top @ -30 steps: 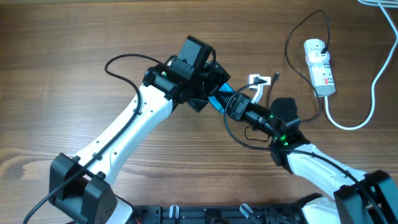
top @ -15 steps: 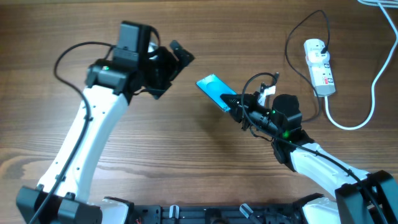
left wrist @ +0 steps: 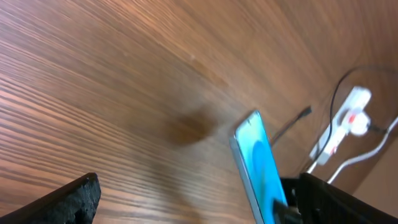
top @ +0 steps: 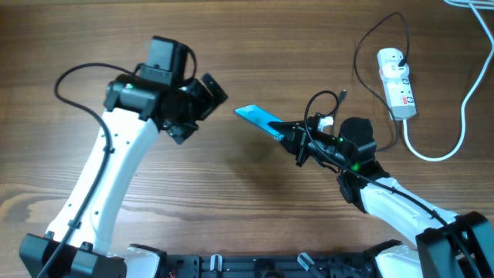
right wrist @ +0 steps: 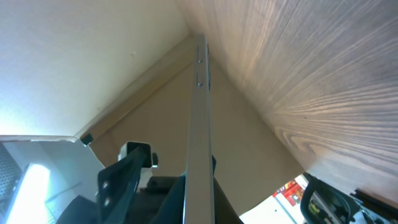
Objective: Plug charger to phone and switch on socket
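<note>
My right gripper (top: 287, 136) is shut on the phone (top: 257, 118), holding its near end so the cyan screen tilts up off the table. The right wrist view shows the phone (right wrist: 199, 118) edge-on between the jaws of that gripper (right wrist: 200, 190). My left gripper (top: 201, 110) hangs open and empty to the phone's left, apart from it; its view shows the phone (left wrist: 257, 163) ahead to the right. The charger (top: 361, 45) loops from its white adapter in the socket (top: 397, 85), its plug tip (top: 340, 95) lying loose on the table behind my right wrist.
The socket's thick white lead (top: 465, 100) curves along the right edge of the table (top: 255, 46). In the left wrist view the socket (left wrist: 344, 118) and the charger's plug tip (left wrist: 304, 112) lie beyond the phone. The right arm's own black cable arcs over its wrist.
My left gripper has let go near the phone, opened wide and swung away to the left. The right gripper kept the phone and tipped it more on edge.
</note>
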`<state>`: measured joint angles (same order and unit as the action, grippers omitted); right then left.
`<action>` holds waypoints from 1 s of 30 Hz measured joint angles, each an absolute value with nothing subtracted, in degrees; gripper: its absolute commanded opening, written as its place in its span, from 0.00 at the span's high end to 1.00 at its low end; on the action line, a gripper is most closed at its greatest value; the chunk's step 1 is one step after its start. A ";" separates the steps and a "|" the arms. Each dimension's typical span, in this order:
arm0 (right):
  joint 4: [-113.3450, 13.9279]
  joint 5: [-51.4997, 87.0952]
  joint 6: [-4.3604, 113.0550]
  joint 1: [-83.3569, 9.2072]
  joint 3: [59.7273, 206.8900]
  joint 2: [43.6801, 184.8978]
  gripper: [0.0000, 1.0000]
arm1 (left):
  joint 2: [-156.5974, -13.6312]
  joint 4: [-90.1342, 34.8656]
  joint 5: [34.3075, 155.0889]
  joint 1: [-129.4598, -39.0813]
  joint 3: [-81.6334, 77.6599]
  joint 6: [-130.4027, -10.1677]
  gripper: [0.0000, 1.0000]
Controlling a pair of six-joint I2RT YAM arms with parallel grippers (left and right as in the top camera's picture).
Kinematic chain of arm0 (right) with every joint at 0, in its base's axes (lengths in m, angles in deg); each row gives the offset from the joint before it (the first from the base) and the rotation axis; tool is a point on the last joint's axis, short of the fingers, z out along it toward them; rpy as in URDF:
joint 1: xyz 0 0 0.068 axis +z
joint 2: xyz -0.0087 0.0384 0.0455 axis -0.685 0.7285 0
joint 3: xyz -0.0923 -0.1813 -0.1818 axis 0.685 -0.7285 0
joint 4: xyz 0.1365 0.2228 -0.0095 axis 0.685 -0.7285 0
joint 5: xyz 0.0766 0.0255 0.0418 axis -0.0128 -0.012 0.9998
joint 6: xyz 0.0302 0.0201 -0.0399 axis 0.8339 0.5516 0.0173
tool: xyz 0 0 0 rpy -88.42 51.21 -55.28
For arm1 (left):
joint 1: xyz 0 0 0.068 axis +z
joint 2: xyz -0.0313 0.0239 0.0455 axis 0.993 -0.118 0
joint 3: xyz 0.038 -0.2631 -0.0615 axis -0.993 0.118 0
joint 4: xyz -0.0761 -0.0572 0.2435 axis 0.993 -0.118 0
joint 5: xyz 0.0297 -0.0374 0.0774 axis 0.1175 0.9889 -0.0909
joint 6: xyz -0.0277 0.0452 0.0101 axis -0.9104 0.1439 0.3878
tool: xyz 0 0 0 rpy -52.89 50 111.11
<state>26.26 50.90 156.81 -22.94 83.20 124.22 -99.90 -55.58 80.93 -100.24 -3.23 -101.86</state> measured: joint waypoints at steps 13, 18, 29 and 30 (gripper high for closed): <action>25.64 53.46 157.23 -22.94 83.20 124.22 0.96 | -103.16 -46.09 90.55 -108.46 0.11 -109.55 0.00; 25.32 53.72 157.23 -22.94 83.20 124.22 0.96 | -104.42 -34.73 96.29 -108.46 7.76 -112.44 0.02; 25.42 55.84 157.23 -23.05 83.20 124.22 0.96 | -104.56 -31.34 98.72 -108.46 9.18 -118.29 0.52; 25.49 55.84 157.23 -23.10 83.20 124.22 0.96 | -104.56 -31.36 98.72 -108.46 9.36 -118.75 0.54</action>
